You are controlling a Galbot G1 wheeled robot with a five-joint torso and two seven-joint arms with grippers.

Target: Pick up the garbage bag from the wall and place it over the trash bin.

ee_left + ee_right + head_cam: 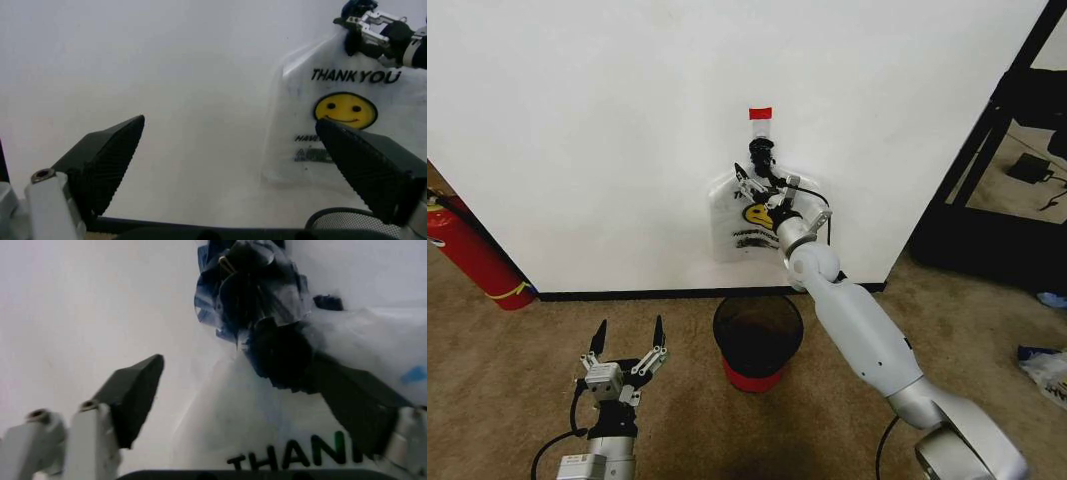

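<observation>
Step in hand: I am reaching for the garbage bag point(749, 215), not yet gripping it.
Right end effector point(762, 187): spread open at the bunched blue handles, one finger point(133, 395) beside them.
Bag: hanging on the wall point(607, 130) hook, above the trash bin point(757, 340).
Left end effector point(627, 345): waiting open, a little lower than the right one.
Next move: I am judging it needs closing, then lifting off.

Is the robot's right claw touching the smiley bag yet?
Touching. In the right wrist view, one finger of the right gripper presses against the bag just below its bunched blue handles; the other finger stands off it, jaws open.
</observation>
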